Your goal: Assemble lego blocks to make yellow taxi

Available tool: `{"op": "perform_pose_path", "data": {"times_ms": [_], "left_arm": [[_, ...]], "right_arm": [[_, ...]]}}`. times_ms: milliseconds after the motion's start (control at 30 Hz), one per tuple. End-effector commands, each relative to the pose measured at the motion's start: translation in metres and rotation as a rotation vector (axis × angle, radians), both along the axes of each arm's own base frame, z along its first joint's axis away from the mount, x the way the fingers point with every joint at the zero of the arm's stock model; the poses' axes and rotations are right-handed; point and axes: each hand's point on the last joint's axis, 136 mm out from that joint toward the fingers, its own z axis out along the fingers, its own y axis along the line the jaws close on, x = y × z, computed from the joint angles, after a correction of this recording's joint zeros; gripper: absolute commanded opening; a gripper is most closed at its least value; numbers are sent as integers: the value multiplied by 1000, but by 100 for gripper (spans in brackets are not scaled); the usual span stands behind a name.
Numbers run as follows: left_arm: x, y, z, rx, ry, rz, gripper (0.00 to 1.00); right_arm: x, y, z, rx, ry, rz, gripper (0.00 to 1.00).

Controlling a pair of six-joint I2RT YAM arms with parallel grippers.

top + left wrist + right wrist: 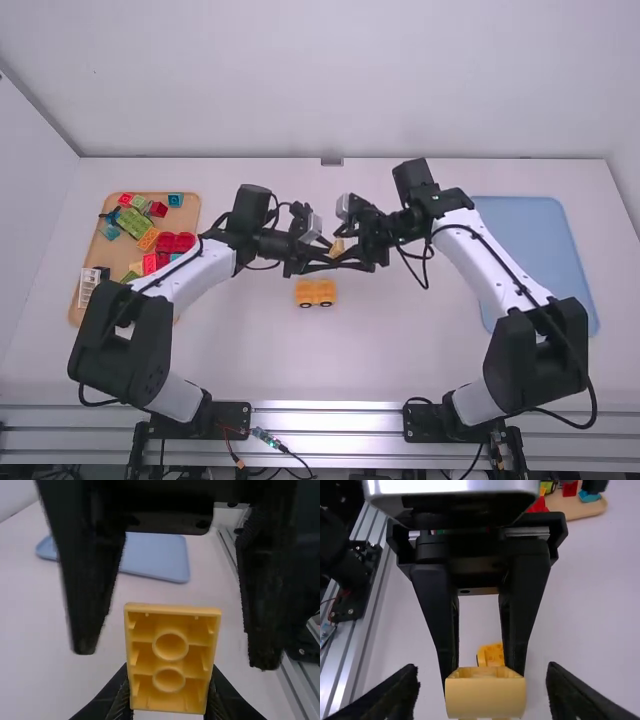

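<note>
Above the middle of the table, my left gripper [322,262] is shut on a yellow block [337,248]. In the left wrist view the yellow block [171,655] turns its hollow underside with two round tubes to the camera, between the fingertips of my left gripper [169,702]. My right gripper [352,262] faces the left one; in the right wrist view my right gripper [482,687] stands open, a finger on either side of the block [485,696], with gaps between. Below, a yellow car body with dark wheels [315,292] rests on the table.
On the left side a tan tray [187,217] holds several red, green, orange and blue bricks. A blue tray [530,235] lies at the right, partly behind the right arm. The metal rail [330,420] runs along the near edge.
</note>
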Motion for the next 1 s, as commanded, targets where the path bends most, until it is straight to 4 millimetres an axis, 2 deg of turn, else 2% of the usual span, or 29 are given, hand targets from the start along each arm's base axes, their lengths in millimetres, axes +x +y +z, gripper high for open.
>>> {"op": "perform_pose_path", "data": {"times_ms": [0, 133, 233, 333, 500, 667, 733, 967], "left_arm": [[1, -3, 7, -17, -25, -18, 7], [3, -3, 9, -22, -38, -17, 3], [6, -4, 11, -30, -64, -17, 2], [9, -6, 21, -62, -56, -14, 2], [11, -8, 34, -106, -70, -28, 2], [16, -11, 41, -136, -13, -13, 1], [9, -12, 45, -175, -19, -71, 2], [13, -14, 47, -213, -3, -70, 2]], "right_arm": [[3, 2, 21, 39, -54, 5, 78], [8, -3, 34, 117, -62, 1, 81], [10, -15, 48, 202, -74, 5, 81], [7, -37, 64, 335, -105, 21, 79], [1, -57, 66, 462, -145, 11, 80], [-7, -54, 60, 531, -188, 44, 80], [-9, -49, 58, 548, -205, 69, 79], [3, -37, 62, 572, -125, 87, 74]]}}
